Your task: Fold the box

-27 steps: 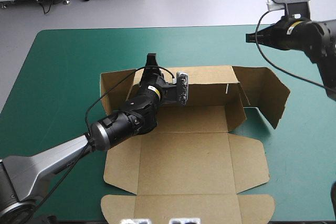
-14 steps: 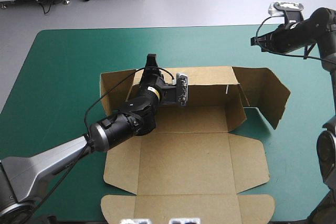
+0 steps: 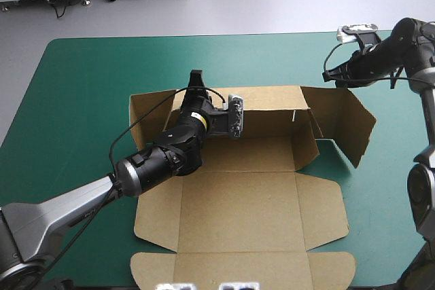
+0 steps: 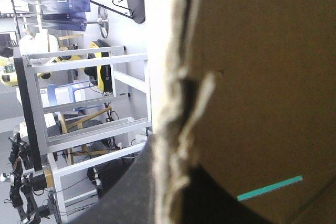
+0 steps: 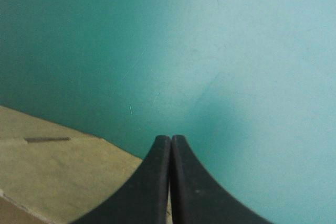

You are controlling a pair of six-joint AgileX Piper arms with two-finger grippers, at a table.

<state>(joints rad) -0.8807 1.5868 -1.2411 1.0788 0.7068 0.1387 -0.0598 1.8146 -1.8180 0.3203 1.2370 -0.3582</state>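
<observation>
The brown box (image 3: 238,202) lies in the middle of the teal-green cover with its back wall (image 3: 272,110) raised and the lid flat toward the near edge. My left gripper (image 3: 196,76) sits on the back wall's top edge near the left corner. In the left wrist view the board (image 4: 262,77) fills the right half of the picture and its edge runs between the black fingers, so my left gripper (image 4: 173,166) is shut on the box. My right gripper (image 3: 327,75) hovers shut just above the far corner of the half-raised right end flap (image 3: 353,123). Its own view shows my right gripper (image 5: 170,139) closed to a point over the cover, with board (image 5: 52,171) beside it.
The lid's tuck flap (image 3: 241,269) reaches almost to the table's near edge. Bare teal-green cover (image 3: 75,100) lies left of the box and beyond the back wall. The left end flap (image 3: 146,110) stands partly raised beside my left gripper.
The right arm has come down and inward, bringing its shut gripper from high over the far right corner to just above the right end flap. Left arm and box have stayed put.
</observation>
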